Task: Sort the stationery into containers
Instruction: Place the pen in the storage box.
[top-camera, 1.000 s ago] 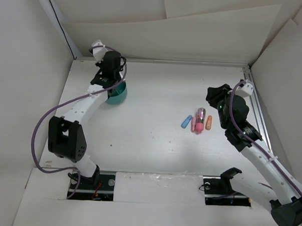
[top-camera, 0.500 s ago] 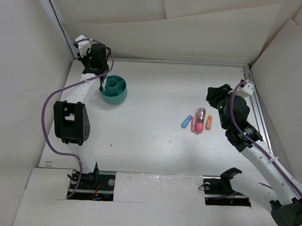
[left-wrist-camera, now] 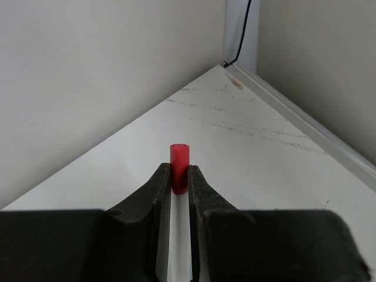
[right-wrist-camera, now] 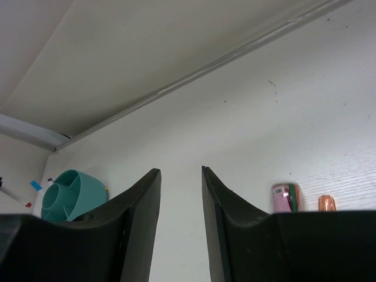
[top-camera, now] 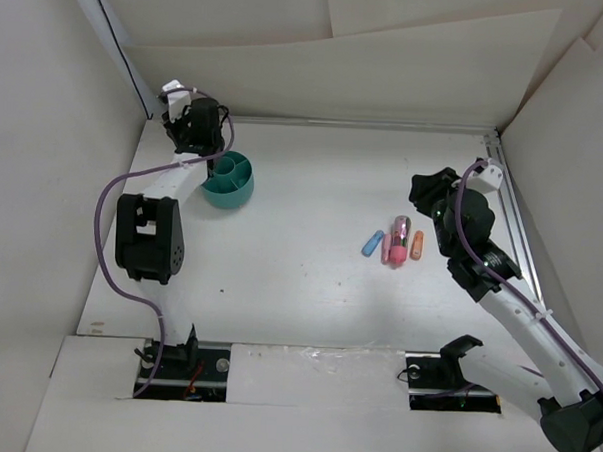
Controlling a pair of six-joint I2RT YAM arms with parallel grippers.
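The teal cup stands at the back left, its compartments showing; it also shows in the right wrist view. My left gripper is just behind and left of it, near the back-left corner. In the left wrist view it is shut on a thin white pen with a red cap that sticks out past the fingertips. A blue piece, a pink piece, a magenta piece and an orange piece lie together at centre right. My right gripper is open and empty, just behind and right of them.
White walls close the table at the back and both sides; a metal rail runs along the right edge. In the right wrist view a small blue tip and a red tip show left of the cup at the frame edge.
My left gripper has moved from over the cup to behind it near the back-left corner, uncovering the cup. The right arm has barely moved.
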